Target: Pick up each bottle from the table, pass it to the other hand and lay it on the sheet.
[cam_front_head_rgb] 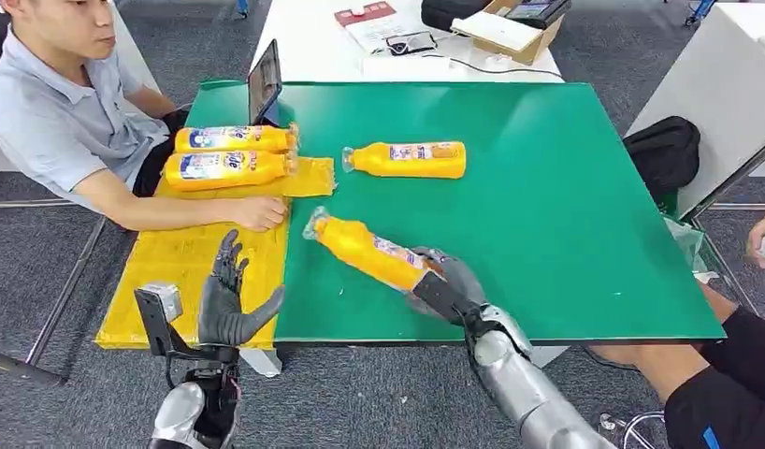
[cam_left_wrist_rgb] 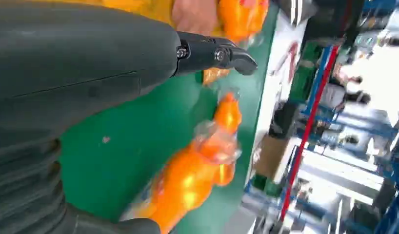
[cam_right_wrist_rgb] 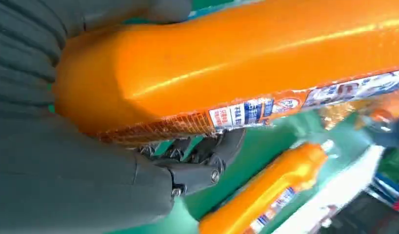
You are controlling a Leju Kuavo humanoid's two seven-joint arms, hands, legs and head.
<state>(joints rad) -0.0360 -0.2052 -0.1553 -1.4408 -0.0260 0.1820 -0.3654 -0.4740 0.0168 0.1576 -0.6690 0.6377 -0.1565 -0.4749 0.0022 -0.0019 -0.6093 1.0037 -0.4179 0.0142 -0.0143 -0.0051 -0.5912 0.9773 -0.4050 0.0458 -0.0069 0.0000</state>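
My right hand (cam_front_head_rgb: 446,282) grips the base end of an orange bottle (cam_front_head_rgb: 365,249), held above the green table (cam_front_head_rgb: 547,215) with its cap pointing toward my left side; the right wrist view shows the same bottle (cam_right_wrist_rgb: 236,73) across my palm. My left hand (cam_front_head_rgb: 227,297) stands open, fingers spread upward, over the near end of the yellow sheet (cam_front_head_rgb: 182,271). Two orange bottles (cam_front_head_rgb: 231,138) (cam_front_head_rgb: 227,168) lie side by side at the sheet's far end. A further bottle (cam_front_head_rgb: 409,159) lies on the table, also in the right wrist view (cam_right_wrist_rgb: 266,195). The held bottle (cam_left_wrist_rgb: 188,180) shows beyond my left hand's fingers (cam_left_wrist_rgb: 212,53).
A person sits at the table's left, one hand (cam_front_head_rgb: 257,213) resting on the sheet near the laid bottles. A dark tablet (cam_front_head_rgb: 264,82) stands at the table's far-left corner. Another person's legs (cam_front_head_rgb: 725,374) are at the right. A white table with a box (cam_front_head_rgb: 510,28) stands behind.
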